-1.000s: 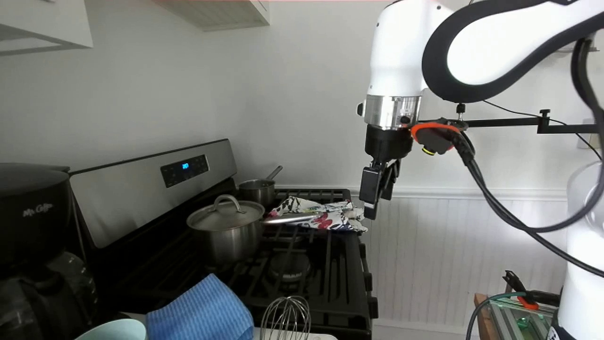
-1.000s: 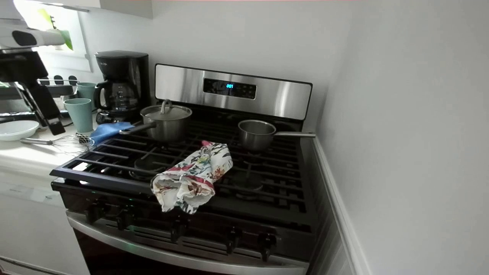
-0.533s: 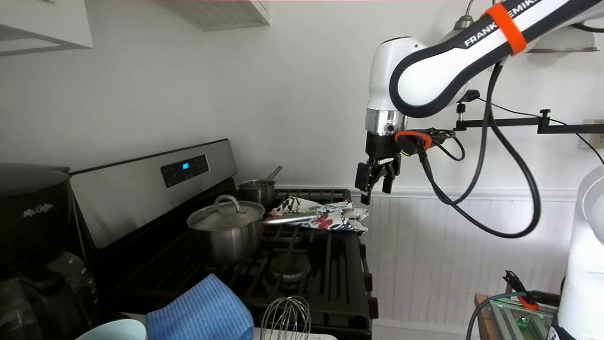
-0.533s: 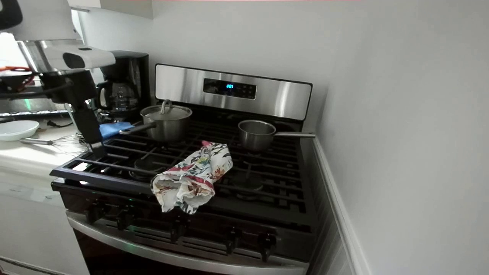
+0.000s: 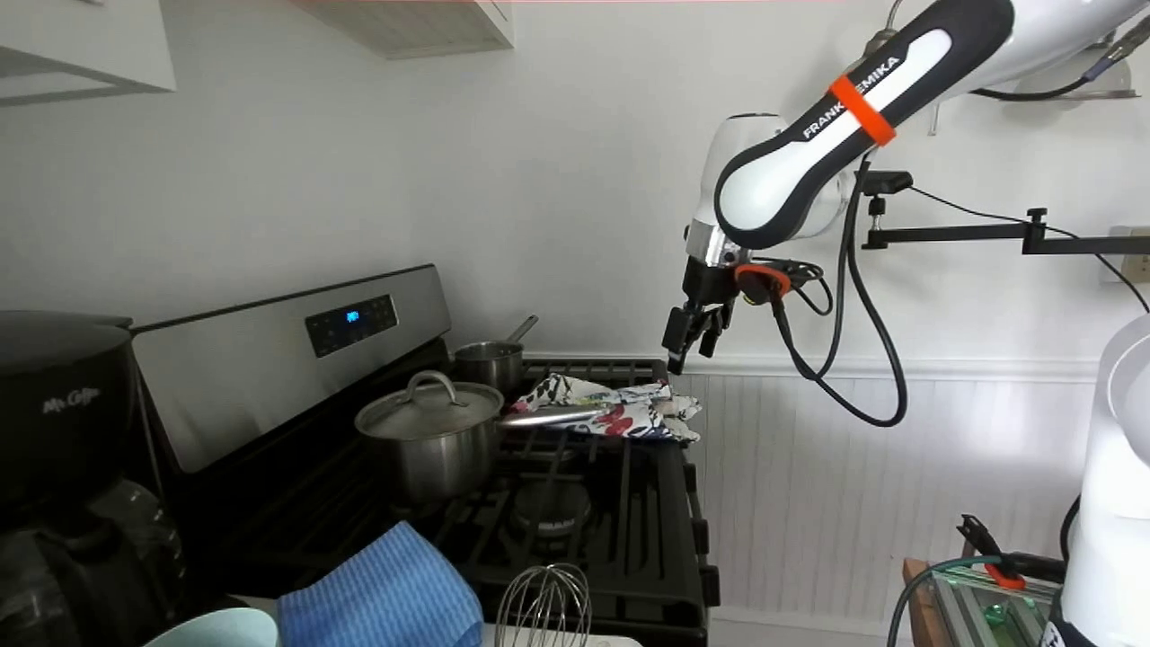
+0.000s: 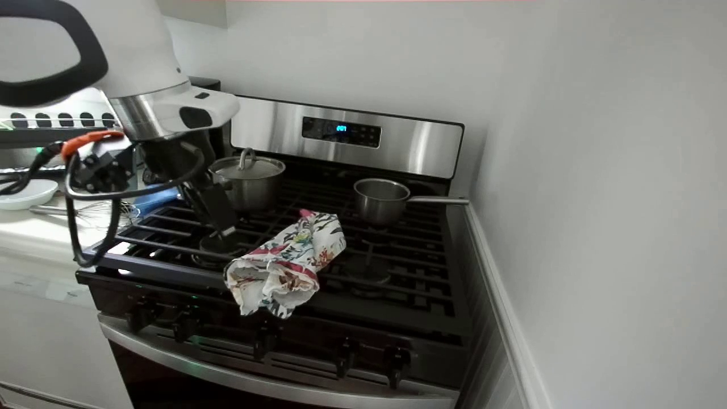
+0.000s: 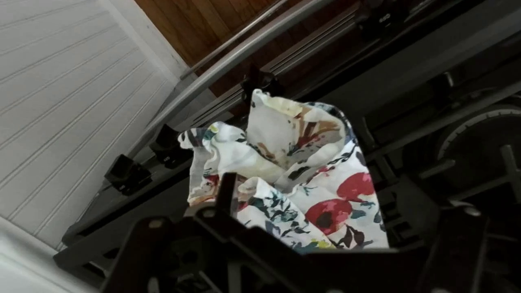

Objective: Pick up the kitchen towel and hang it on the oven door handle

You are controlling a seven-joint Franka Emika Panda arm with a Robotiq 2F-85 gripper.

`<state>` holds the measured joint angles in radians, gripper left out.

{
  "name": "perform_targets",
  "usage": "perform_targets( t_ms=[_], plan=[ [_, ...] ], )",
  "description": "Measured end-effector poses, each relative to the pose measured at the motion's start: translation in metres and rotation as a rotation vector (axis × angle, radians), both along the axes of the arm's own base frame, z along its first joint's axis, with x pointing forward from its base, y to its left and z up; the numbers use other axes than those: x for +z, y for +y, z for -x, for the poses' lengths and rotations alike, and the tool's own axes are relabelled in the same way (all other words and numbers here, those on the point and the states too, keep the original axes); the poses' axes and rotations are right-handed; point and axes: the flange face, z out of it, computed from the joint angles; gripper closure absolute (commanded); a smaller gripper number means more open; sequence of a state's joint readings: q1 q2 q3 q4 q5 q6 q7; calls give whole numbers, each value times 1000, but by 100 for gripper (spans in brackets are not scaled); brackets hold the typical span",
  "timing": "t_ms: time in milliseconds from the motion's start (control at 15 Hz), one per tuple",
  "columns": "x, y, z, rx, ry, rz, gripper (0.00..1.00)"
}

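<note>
In an exterior view, left to right: pincer [image 6: 221, 233] above the stove [image 6: 420, 321], at left, jaws spread well apart, gripping and touching nothing; lidded pot [image 6: 253, 184], far; towel [image 6: 289, 264], bunched, near middle, its near end over the front edge; saucepan [image 6: 380, 201], far, at right.

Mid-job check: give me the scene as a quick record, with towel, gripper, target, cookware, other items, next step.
Kitchen towel: crumpled on the stovetop, one end jutting past its front edge
Gripper: open, holding nothing, raised near the towel; a gap shows between them in both exterior views
Oven door handle: below the stovetop's front edge; towel not hung there yet
Cookware: lidded pot and uncovered saucepan, toward the back
Other items: blue cloth and whisk, beside the stovetop
Next step: probably lowering onto the towel
</note>
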<state>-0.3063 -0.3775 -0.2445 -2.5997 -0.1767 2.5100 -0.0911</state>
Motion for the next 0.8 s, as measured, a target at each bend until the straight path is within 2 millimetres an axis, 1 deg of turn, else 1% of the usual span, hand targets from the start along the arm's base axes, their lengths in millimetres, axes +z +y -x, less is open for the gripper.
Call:
perform_targets(
  t_ms=[133, 200, 267, 533, 667, 800],
  plan=[
    [-7, -20, -8, 1, 4, 11, 0],
    [-11, -24, -11, -3, 12, 12, 0],
    [-13, -25, -11, -2, 17, 10, 0],
    [-11, -24, -12, -6, 10, 15, 0],
    [-18, -31, -14, -28, -7, 41, 0],
    [-29, -40, -18, -37, -20, 71, 0]
  ],
)
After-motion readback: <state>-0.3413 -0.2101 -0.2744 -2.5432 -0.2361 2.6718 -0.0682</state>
